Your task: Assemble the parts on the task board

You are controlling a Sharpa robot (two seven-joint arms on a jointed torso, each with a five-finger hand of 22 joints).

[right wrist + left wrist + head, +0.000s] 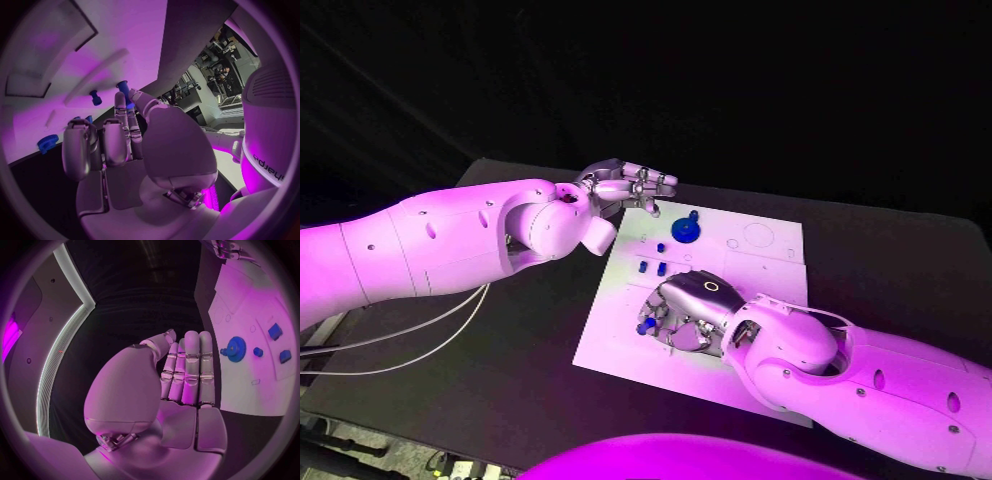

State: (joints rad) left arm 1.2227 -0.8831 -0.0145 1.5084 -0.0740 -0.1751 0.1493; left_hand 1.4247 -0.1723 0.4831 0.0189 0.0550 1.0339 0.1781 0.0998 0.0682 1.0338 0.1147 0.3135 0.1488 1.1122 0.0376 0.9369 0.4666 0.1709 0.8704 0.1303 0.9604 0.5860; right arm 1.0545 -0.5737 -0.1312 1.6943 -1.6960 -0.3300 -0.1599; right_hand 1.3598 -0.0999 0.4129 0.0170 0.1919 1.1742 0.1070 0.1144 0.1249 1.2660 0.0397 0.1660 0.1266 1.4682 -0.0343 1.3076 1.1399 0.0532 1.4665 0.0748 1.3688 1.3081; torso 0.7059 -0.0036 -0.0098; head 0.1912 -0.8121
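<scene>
At the middle of the desk: your white task board (762, 262) lies on the black desk (906, 250), between the two arms.
Left hand: you see the left hand (626, 186) raised just past the board's far left corner, fingers straight and pressed side by side, thumb lying beside them; it holds nothing.
Right hand: your right hand (687, 312) is held up over the board's near middle, palm down, fingers curled toward the plate. A small blue part (125, 92) shows right at its fingertips, but you cannot tell whether it is pinched.
Blue gear: a round toothed gear (685, 230) stands on the board's far half, near the left hand.
Small blue parts: three short pieces (651, 267) lie between the gear and the right hand.
</scene>
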